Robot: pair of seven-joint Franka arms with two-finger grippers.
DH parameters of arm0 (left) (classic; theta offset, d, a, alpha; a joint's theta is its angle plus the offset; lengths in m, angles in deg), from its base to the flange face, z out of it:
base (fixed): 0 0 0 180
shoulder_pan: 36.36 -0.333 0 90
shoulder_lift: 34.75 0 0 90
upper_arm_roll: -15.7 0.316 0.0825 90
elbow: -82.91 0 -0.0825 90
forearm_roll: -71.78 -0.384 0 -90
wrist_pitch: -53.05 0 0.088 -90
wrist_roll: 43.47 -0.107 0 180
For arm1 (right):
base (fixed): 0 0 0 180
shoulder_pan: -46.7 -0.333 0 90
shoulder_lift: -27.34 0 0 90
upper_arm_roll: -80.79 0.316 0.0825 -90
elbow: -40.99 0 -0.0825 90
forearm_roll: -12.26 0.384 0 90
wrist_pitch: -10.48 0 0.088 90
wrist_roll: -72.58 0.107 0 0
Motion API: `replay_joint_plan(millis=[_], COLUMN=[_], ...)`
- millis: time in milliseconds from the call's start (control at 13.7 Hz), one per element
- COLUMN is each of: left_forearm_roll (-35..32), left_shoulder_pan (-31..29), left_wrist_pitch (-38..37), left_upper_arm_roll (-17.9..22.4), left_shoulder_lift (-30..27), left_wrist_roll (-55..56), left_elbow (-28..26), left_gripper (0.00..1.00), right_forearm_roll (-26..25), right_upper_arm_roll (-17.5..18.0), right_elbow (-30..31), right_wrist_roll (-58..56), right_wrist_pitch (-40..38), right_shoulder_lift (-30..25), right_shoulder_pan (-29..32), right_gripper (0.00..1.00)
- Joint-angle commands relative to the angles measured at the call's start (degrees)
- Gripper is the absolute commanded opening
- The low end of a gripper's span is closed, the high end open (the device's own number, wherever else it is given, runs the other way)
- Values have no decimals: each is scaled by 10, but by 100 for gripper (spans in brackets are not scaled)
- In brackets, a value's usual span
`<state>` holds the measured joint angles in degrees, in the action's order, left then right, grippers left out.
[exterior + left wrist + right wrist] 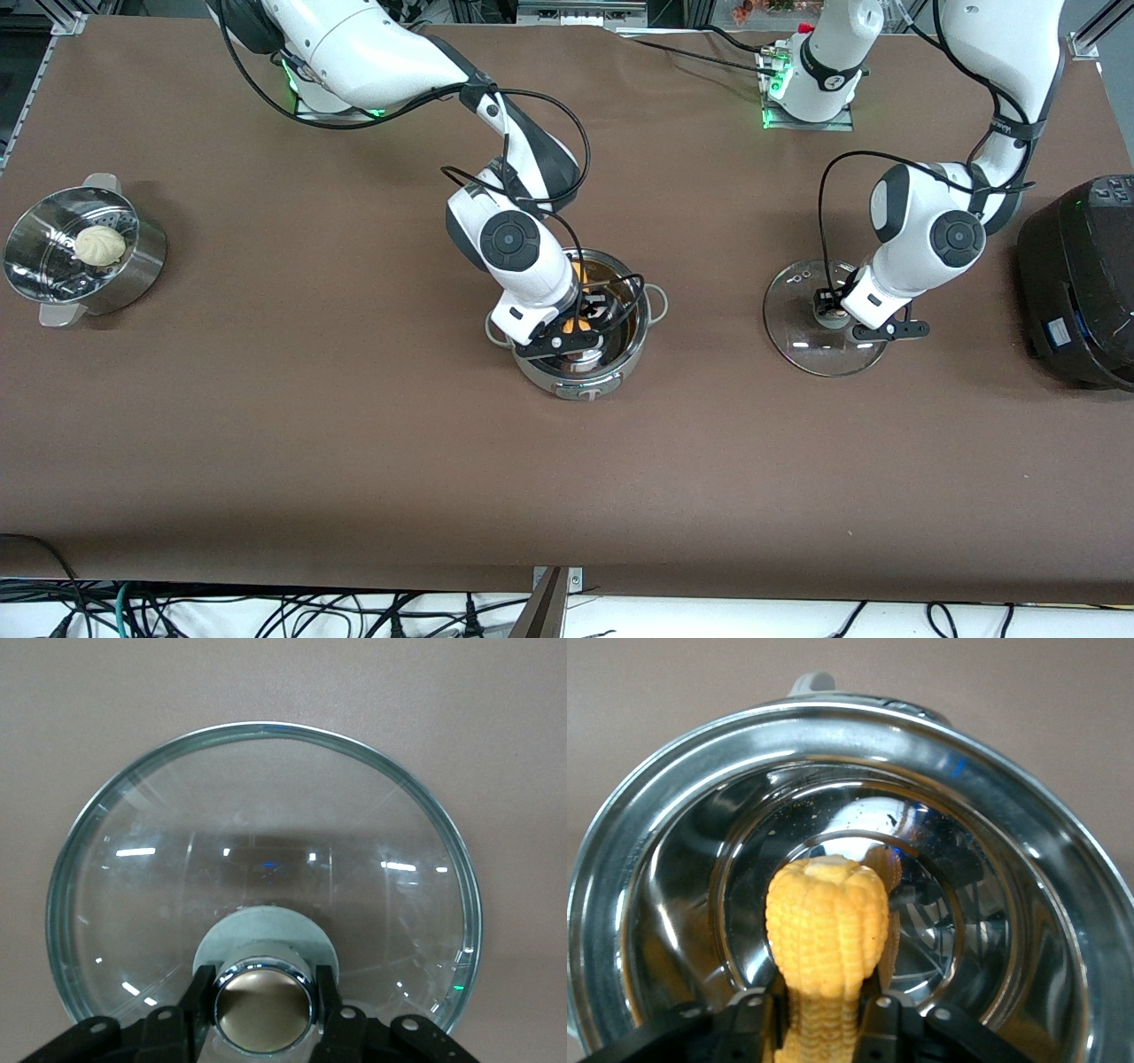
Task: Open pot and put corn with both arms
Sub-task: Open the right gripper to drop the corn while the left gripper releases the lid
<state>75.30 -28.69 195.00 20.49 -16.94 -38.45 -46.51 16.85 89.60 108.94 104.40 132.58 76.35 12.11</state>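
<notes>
The steel pot [644, 307] stands open in the middle of the table. My right gripper [592, 310] reaches down into it, shut on the yellow corn [828, 912], whose tip points at the pot's shiny bottom [673, 868]. In the right wrist view the right gripper [824, 1005] has a finger against each side of the cob. A bit of orange corn [575, 265] shows past the wrist. The glass lid [802, 347] lies flat on the table toward the left arm's end. My left gripper [830, 310] is shut on its tan knob [263, 1005], and the lid's glass [266, 833] rests on the cloth.
A perforated steamer basket [53, 279] with a white bun [99, 245] sits at the right arm's end of the table. A large black rice cooker [1076, 275] stands at the left arm's end, close to the lid. Cables hang along the table's front edge.
</notes>
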Motion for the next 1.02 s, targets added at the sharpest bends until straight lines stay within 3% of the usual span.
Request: replay_joint_plan(millis=[0, 73, 146, 365, 438, 657, 949], left_forearm_roll=[-4, -4, -3, -4, -4, -3, -23], left_shoulder_pan=[0, 0, 0, 0, 0, -5, -25], left_wrist_pitch=[-8, -9, -17, -81, -122, -134, -216], left_upper_arm_roll=[-3, -3, -3, -3, -3, -3, -4], left_shoulder_lift=[-1, -2, -3, -53, -79, -155, -263], left_wrist_roll=[-7, -7, -2, 0, -3, -3, -4], left_elbow=[2, 1, 1, 1, 2, 7, 30], left_gripper=[56, 85, 100, 100, 100, 100, 100], right_forearm_roll=[-9, -13, -26, -55, -74, -78, -78], right_upper_arm_roll=[0, 0, 0, -3, -7, -42, -47], right_elbow=[-20, -20, -20, -22, -23, -23, -25], right_wrist_roll=[14, 13, 12, 11, 10, -26, -162], right_wrist_pitch=[-4, -4, -4, -31, -68, -198, -347], right_shoulder_lift=[10, 9, 9, -12, -30, -106, -179], right_shoulder_pan=[-1, -2, -2, -5, -1, 16, 105], right_gripper=[98, 100, 100, 100, 100, 100, 100])
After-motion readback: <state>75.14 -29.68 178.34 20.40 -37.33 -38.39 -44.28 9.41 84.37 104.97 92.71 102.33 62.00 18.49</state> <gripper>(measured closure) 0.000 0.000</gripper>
